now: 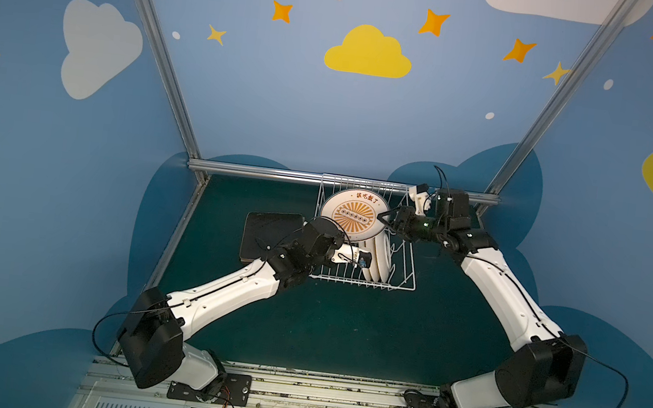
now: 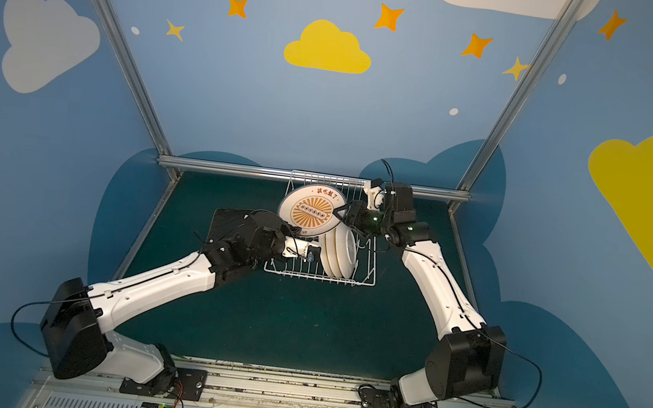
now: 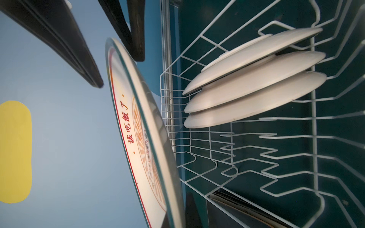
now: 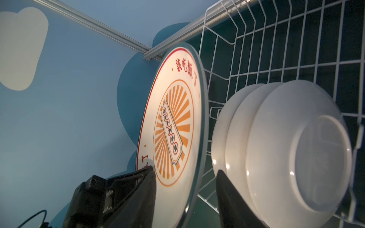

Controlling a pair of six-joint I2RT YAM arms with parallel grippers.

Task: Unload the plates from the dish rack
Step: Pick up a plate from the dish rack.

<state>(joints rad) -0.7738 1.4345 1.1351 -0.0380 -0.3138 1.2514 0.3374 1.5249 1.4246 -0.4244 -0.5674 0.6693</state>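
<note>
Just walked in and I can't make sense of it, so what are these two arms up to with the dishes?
They are unloading a dish rack. The left gripper looks shut on the lower rim of a round sunburst plate, holding it up out of the rack. The right gripper has its jaws open on either side of the plate's opposite rim, not clamped, which looks like a handover. Three white plates lean in the rack, and dark square plates lie flat on the table beside it.
</note>
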